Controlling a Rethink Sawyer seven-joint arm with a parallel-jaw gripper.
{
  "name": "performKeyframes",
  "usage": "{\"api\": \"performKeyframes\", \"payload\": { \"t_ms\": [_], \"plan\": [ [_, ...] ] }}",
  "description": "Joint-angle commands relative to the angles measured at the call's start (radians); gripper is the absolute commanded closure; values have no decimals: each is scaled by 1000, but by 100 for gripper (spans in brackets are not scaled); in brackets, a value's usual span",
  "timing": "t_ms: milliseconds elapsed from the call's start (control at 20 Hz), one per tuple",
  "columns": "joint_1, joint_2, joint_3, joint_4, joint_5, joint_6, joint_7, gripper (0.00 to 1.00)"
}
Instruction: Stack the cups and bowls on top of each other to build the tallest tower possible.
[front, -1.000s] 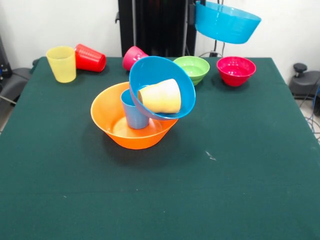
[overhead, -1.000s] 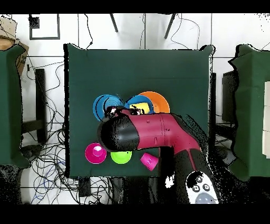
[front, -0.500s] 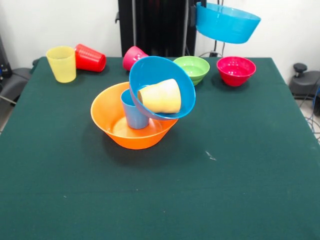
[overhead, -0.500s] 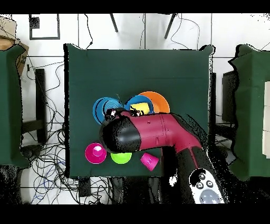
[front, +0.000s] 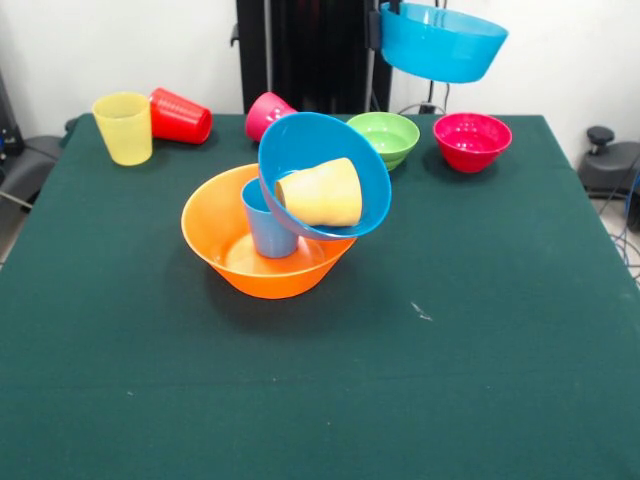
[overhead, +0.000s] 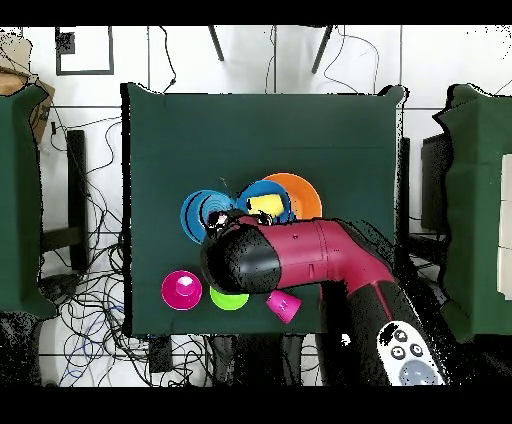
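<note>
High above the middle of the table's right half hangs a blue bowl (front: 442, 42), with my gripper (front: 381, 24) shut on its left rim. In the overhead view this bowl (overhead: 204, 212) shows just beside my arm (overhead: 300, 260). The tower stands mid-table: a large orange bowl (front: 212, 238) holds an upright light blue cup (front: 268, 232). The large blue bowl (front: 300, 148) leans steeply on that cup. A pale yellow cup (front: 322, 192) lies on its side inside the tilted bowl. The held bowl is to the right of and higher than the tower, not touching it.
Along the far edge stand a yellow cup (front: 123, 127) upright, a red cup (front: 181, 116) and a pink cup (front: 266, 110) on their sides, a green bowl (front: 385, 135) and a magenta bowl (front: 472, 140). Dark green cloth (front: 420, 380) covers the table.
The held blue bowl has shifted a little to the left in the front view, toward the tower. The tower and the loose cups and bowls have not moved.
</note>
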Motion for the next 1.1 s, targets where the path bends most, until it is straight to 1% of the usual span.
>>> {"api": "performKeyframes", "payload": {
  "t_ms": [50,150,350,650,1100],
  "plan": [
    [-46,7,102,86,-81,85,-239,100],
    [-61,13,117,90,-84,83,-234,100],
    [-70,20,124,98,-95,76,-210,100],
    [-105,35,149,89,-116,87,-231,100],
    [-196,53,223,101,-141,97,-272,100]
  ]
}}
